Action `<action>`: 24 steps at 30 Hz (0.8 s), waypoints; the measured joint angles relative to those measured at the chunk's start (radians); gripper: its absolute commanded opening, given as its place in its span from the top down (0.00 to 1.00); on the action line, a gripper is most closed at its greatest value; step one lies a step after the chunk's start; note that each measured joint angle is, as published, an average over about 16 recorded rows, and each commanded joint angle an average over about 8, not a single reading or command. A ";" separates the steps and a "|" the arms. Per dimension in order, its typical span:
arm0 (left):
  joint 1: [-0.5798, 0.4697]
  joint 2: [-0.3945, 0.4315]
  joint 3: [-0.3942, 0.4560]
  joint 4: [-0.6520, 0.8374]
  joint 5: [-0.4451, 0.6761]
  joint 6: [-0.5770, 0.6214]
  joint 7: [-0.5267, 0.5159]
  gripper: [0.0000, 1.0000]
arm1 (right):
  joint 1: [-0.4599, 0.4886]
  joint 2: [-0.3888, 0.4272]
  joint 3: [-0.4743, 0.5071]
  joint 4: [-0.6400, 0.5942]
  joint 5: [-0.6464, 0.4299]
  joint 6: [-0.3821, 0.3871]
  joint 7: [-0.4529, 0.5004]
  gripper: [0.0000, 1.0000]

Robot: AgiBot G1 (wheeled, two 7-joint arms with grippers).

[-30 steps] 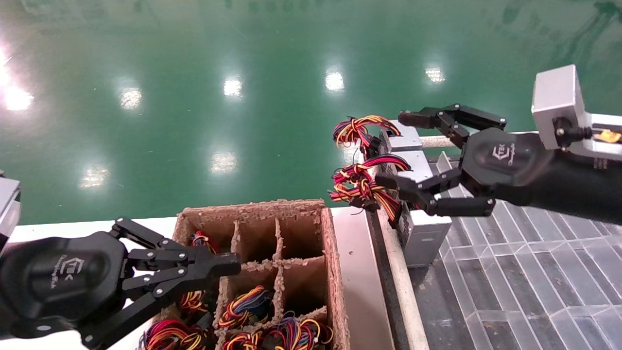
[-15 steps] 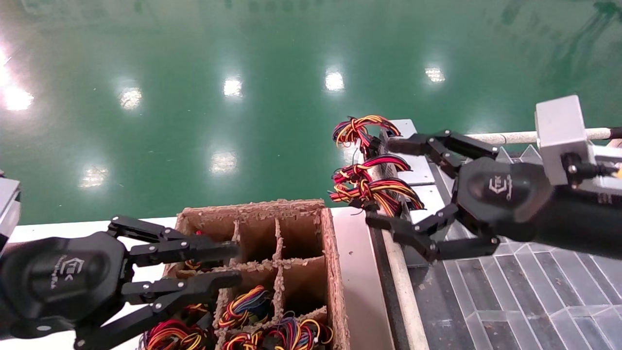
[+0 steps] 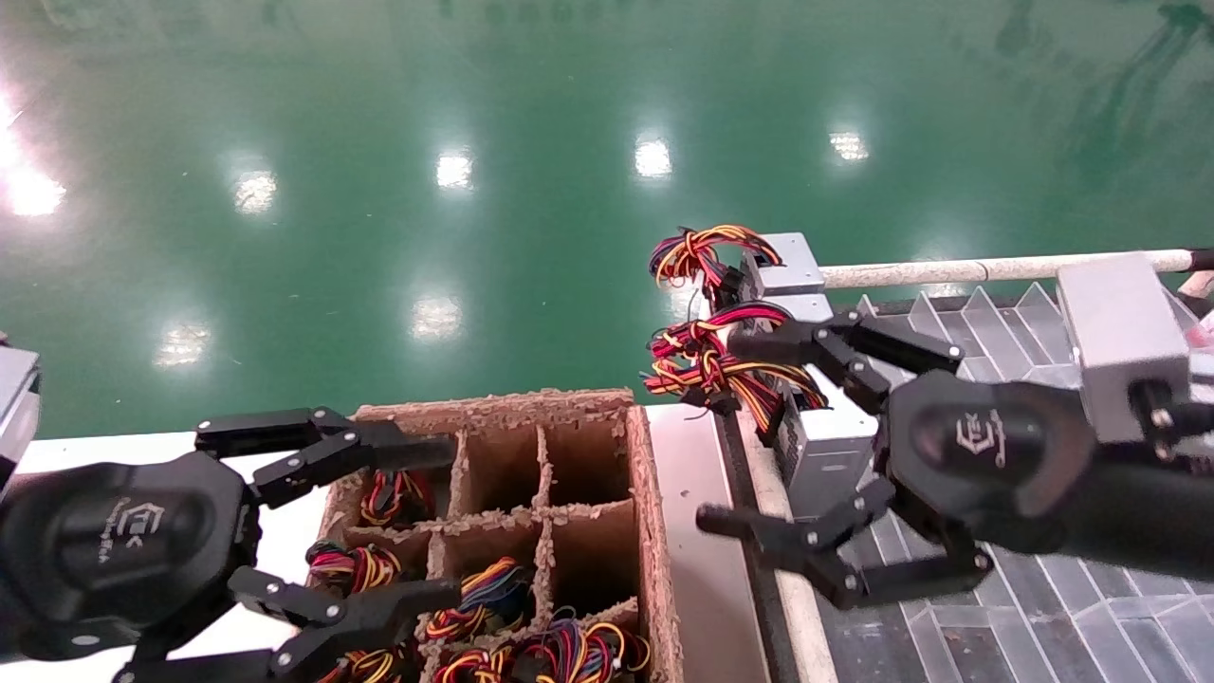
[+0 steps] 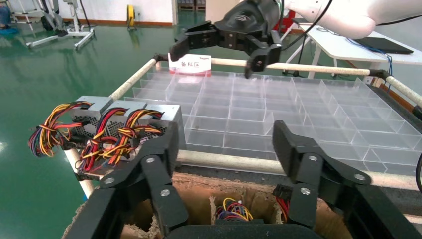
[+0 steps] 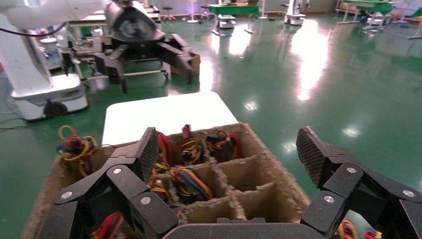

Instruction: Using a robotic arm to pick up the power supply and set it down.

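A glossy green floor (image 3: pixel 474 142) fills the far part of the head view. In front of it on the right lies a clear plastic tray (image 3: pixel 996 579) divided into many small compartments, edged by pale rails. On the left a brown cardboard crate (image 3: pixel 531 455) with dividers sits on a white table (image 3: pixel 57 451), several of its cells holding coiled wire bundles in red, yellow, orange and black, and some also with blue.

Three silver power supplies stand in a row at the tray's left edge, wire bundles hanging over the rail. The nearest one, the power supply (image 3: pixel 825 455), rests at the tray's edge with its red, yellow, orange and black loop (image 3: pixel 730 365) trailing toward the crate.

The right gripper (image 3: pixel 749 432) hovers beside this box with its jaws spread wide and nothing between them; one finger lies over the box's top, the other is out over the rail nearer the robot.

The left gripper (image 3: pixel 441 522) hangs over the crate's left cells, jaws about half open and holding nothing.
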 measured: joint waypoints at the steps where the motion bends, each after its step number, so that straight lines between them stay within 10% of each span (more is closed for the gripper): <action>1: 0.000 0.000 0.000 0.000 0.000 0.000 0.000 0.00 | -0.006 0.001 0.004 0.005 0.003 -0.003 0.003 0.00; 24: 0.000 0.000 0.000 0.000 0.000 0.000 0.000 0.00 | -0.109 0.010 0.063 0.094 0.051 -0.057 0.045 0.00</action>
